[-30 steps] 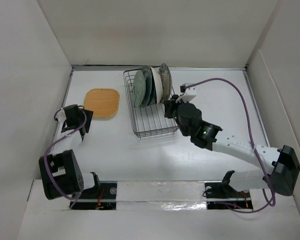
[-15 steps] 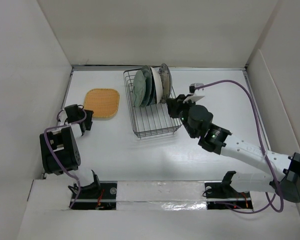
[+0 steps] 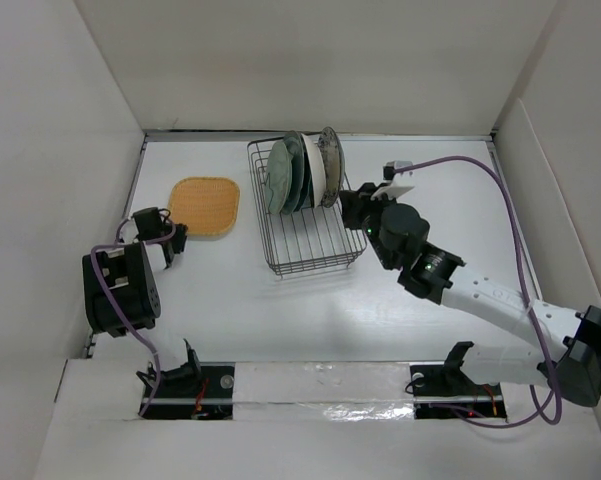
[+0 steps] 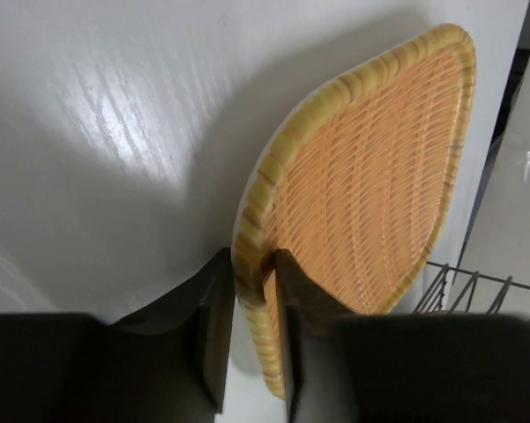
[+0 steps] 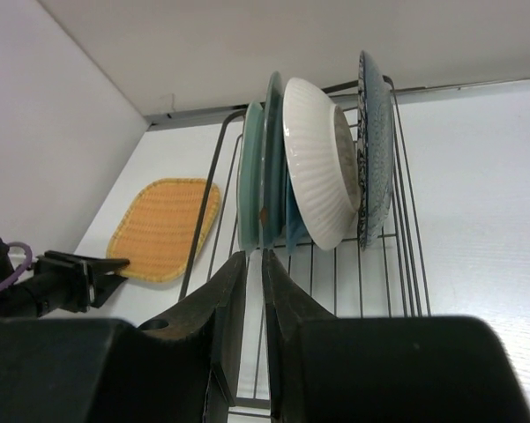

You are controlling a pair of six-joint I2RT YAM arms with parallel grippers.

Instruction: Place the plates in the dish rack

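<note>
Several plates (image 5: 317,159) stand on edge at the far end of the dish rack (image 3: 310,262), just ahead of the right gripper (image 5: 254,260). Its jaws are a narrow slit apart and empty, and its arm stretches along the rack's right side. The left gripper (image 4: 251,264) pinches the near rim of the orange rounded-square plate (image 4: 362,194), which extends ahead of it, left of the rack. That arm is folded low.

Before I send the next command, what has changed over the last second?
The left gripper has closed over the rim of the orange plate. The right gripper has barely moved and is still beside the dish rack, jaws slightly parted and empty. The orange plate, the racked plates and the rack have not moved.
</note>
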